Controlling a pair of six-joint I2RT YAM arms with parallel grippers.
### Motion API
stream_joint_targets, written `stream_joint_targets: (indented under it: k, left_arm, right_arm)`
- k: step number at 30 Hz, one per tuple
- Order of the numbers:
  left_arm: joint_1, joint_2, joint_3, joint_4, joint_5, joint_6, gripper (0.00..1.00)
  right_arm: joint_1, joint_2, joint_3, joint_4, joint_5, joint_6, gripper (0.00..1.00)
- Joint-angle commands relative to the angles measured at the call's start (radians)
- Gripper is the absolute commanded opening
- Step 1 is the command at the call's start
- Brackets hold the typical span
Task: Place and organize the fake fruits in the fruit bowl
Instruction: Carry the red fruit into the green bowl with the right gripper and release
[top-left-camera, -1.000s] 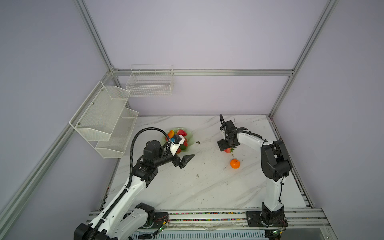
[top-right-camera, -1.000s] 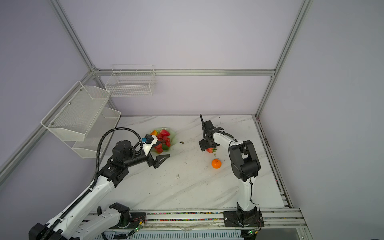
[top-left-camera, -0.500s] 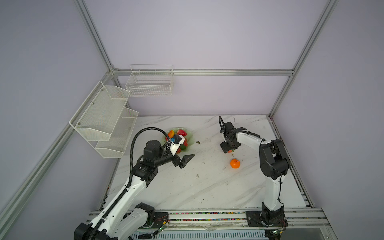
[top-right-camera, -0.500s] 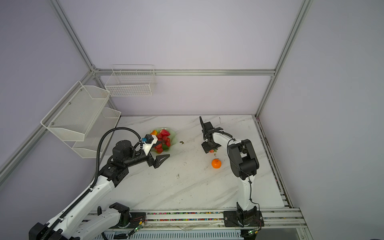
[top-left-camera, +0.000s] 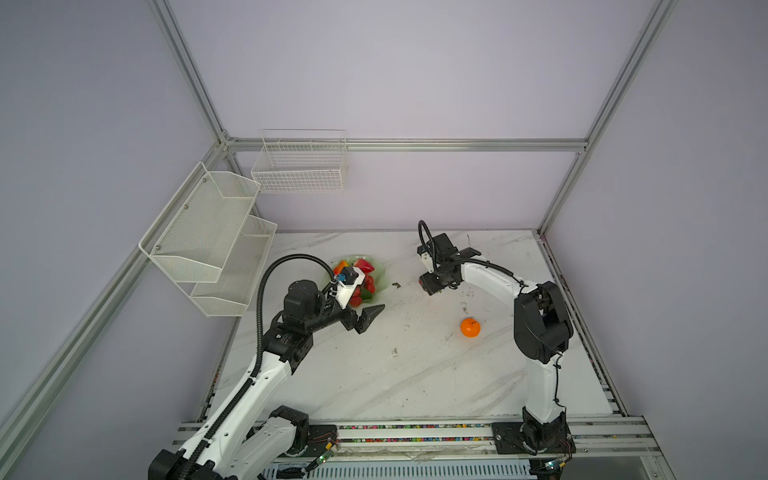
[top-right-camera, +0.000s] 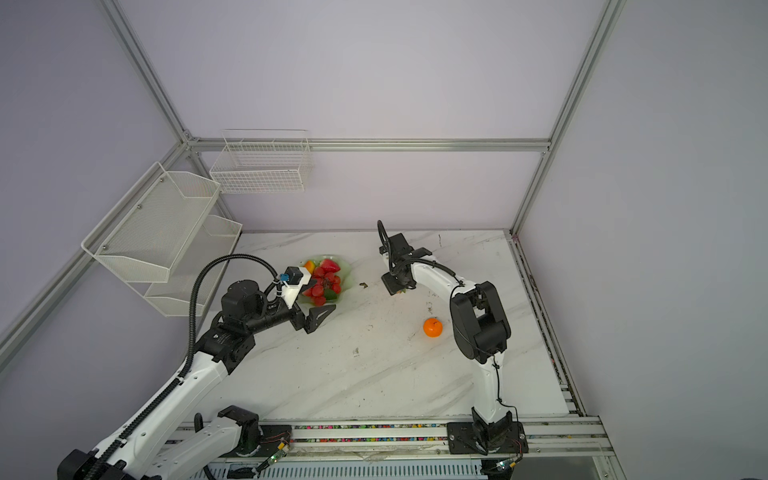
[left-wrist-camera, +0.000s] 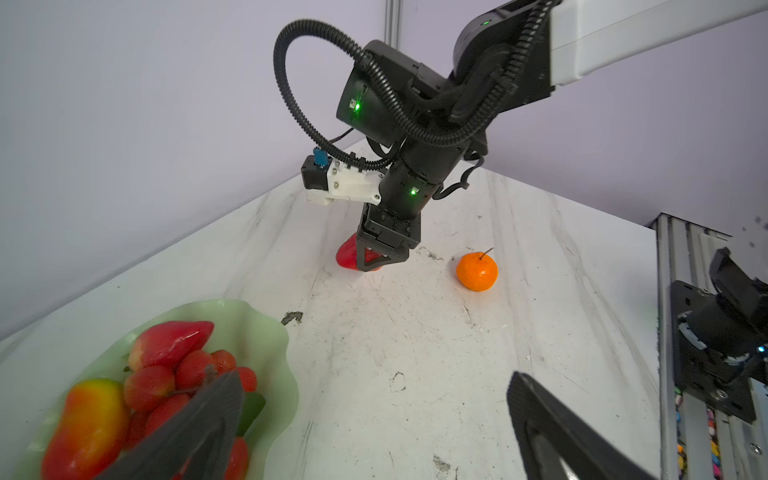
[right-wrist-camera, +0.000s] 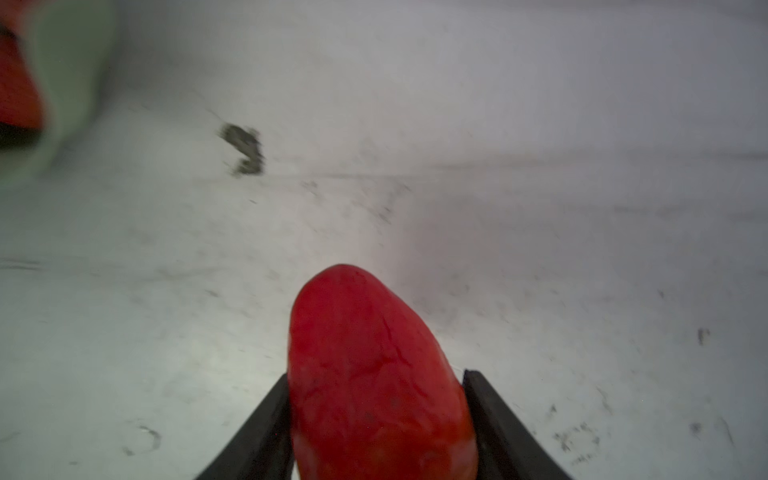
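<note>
Fruit bowl (left-wrist-camera: 266, 332): it sits just outside the left gripper (left-wrist-camera: 374, 378), beside one finger, and holds the mango (left-wrist-camera: 89, 419), the berry bunch (left-wrist-camera: 191, 370) and the stowed strawberry (left-wrist-camera: 170, 340). The left jaws stand wide with nothing between them. Right gripper (right-wrist-camera: 376, 376): in the right wrist view its jaws press on both flanks of the loose strawberry (right-wrist-camera: 365, 353). The fruit's body lies between the fingers and its pointed end sticks out ahead of the fingertips. It is clear of the table (top-left-camera: 374, 374). Expect this fruit to be light and probably hollow, with a glossy, slippery skin. Its taper may let it squirt forward out of the jaws under a hard squeeze, so hold it across the broad shoulder with modest pressure. Mandarin (left-wrist-camera: 477, 272): it lies well outside both pairs of jaws, off to the side of the right gripper, with its stalk up. Judge it light, firm and prone to roll. Take it across its widest girth with the jaws coming down either side of the stalk.
</note>
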Motion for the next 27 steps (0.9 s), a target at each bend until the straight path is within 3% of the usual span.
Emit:
stream_joint_targets:
  k: [1,7,27]
  left_arm:
    - [0.034,-0.04,-0.024,0.036,-0.063,-0.007,1.0]
    - [0.072,-0.055,-0.027,0.03,-0.139,-0.02,1.0]
    - [0.111,-0.067,-0.029,0.034,-0.141,-0.046,1.0]
  right_arm:
    - [0.056,0.018,0.129,0.056,-0.118,0.127,0.58]
    - [0.091,0.098,0.213,0.145,-0.18,0.281,0.57]
    - [0.177,0.324,0.442,0.04,-0.158,0.254,0.61]
